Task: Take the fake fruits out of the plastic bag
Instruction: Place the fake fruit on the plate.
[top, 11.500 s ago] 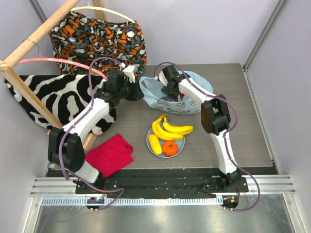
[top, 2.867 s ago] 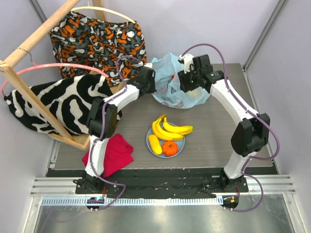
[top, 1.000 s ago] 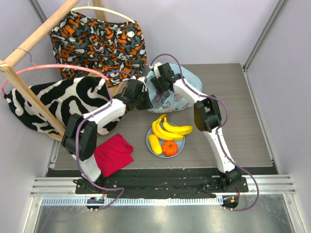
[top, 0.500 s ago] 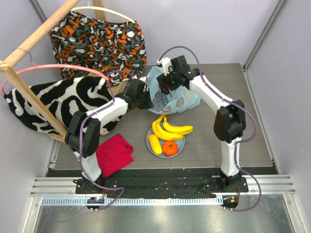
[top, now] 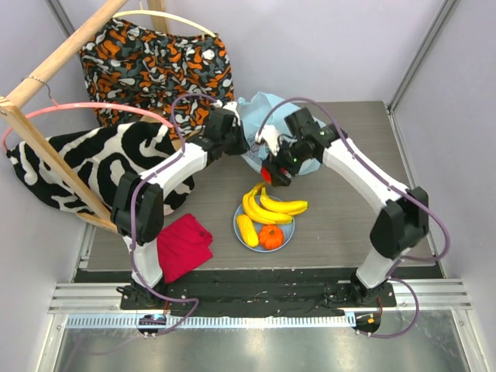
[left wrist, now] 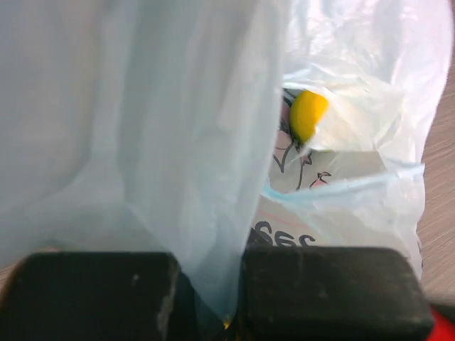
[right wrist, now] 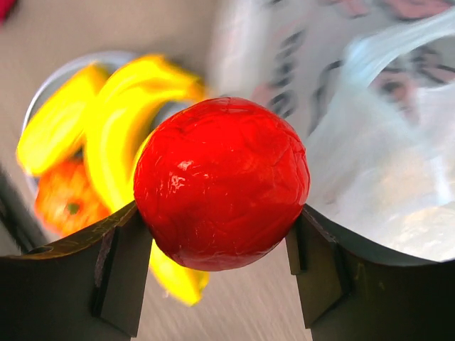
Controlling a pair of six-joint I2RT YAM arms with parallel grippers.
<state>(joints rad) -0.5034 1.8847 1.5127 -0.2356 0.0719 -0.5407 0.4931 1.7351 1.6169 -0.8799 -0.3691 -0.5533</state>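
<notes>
Pinching the plastic bag point(top: 262, 115) at twelve o'clock from the plate point(top: 290, 229) with the left gripper point(left wrist: 206, 284), clamped tight. Already plated: banana bunch point(top: 273, 206), ribbed orange fruit point(top: 271, 236), oblong yellow piece point(top: 246, 230). Carrying the red fruit point(right wrist: 222, 183) in the right gripper point(right wrist: 219, 241), outside the bag, nearing the plate's twelve o'clock edge. Left to fetch: something yellow point(left wrist: 308, 115) inside.

Near the table's point(top: 387, 217) far edge the left gripper point(top: 231, 133) pinches the bag's point(top: 260, 112) left side, while the right gripper point(top: 273, 172) grips a red fruit point(top: 266, 176) between bag and plate point(top: 289, 231), which carries bananas point(top: 271, 206), yellow piece point(top: 246, 229) and orange fruit point(top: 270, 236).
</notes>
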